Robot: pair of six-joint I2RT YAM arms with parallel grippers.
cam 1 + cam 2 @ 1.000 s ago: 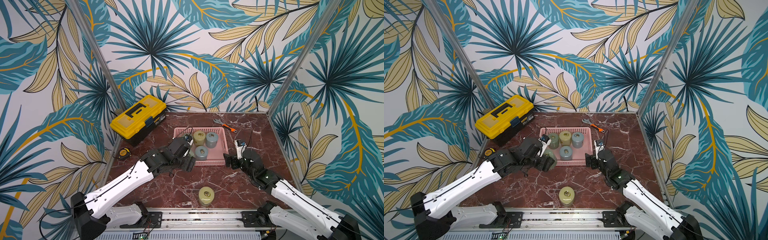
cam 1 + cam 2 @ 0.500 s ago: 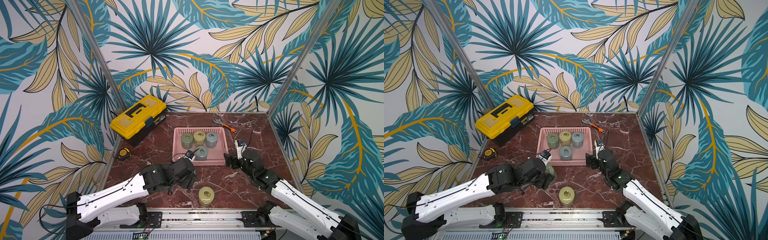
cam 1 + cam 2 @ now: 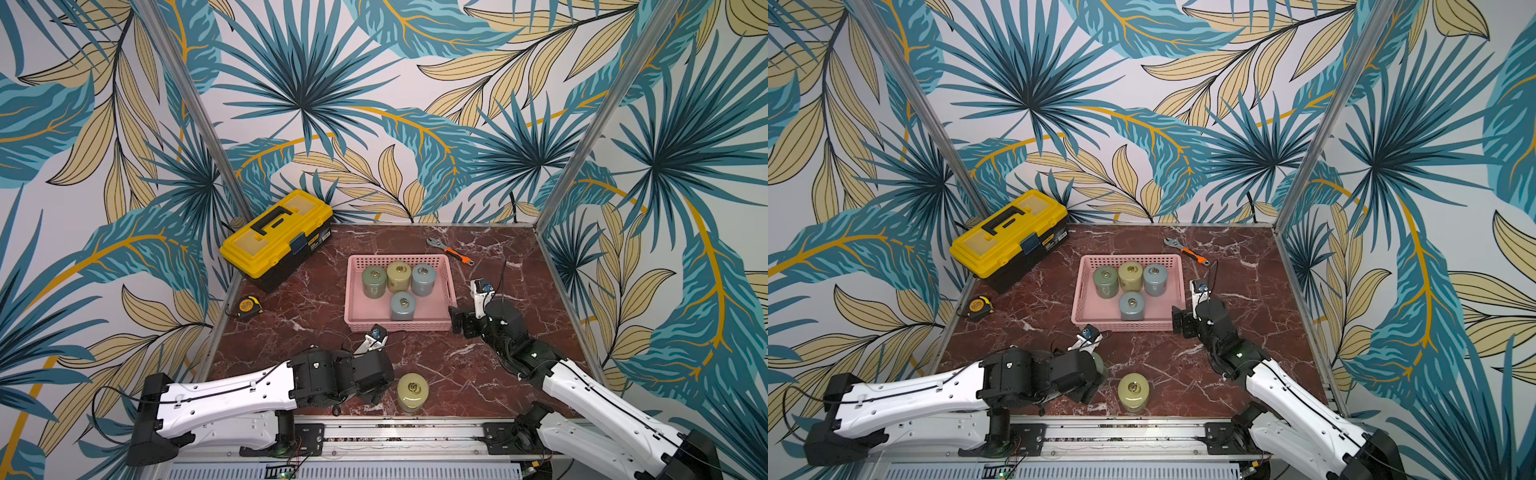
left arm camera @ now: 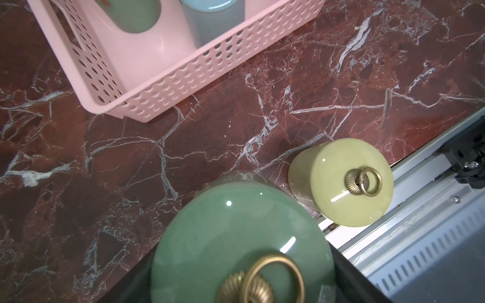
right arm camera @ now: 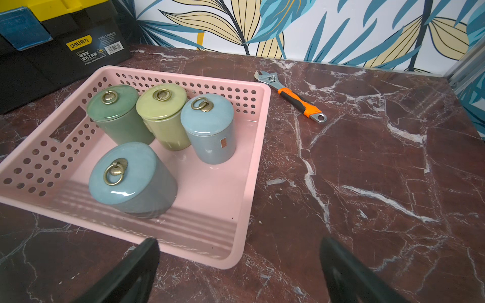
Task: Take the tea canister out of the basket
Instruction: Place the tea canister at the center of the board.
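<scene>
L gripper (image 4: 240,275): closed on the green canister (image 4: 236,223), jaws set wide, one dark finger on either side of the body. The lid w/ brass ring faced the wrist camera. The canister was outside the basket (image 3: 399,327), over the tabletop (image 3: 436,361), between the basket's front wall and the front rail. Contact w/ tabletop: could not be determined. In a top view only a sliver of green (image 3: 1099,365) showed past the gripper.

Just beside it, toward the robot's right, stood a yellow-green canister (image 3: 412,390), upright on the tabletop near the front edge.

R gripper (image 5: 240,270): spread wide, nothing between the fingers, well above the tabletop just outside the basket's front-right corner and pointed across the basket.

Basket contents:
- three canisters (image 3: 399,275) (green, yellow-green, blue), upright in a close row toward the back wall;
- one blue canister (image 3: 403,305), upright, in front of that row.

Farther out: a yellow toolbox (image 3: 276,232), lid shut, at back-left; a wrench (image 3: 449,250) behind the basket's right corner; a tape measure (image 3: 248,305) at the left edge.
</scene>
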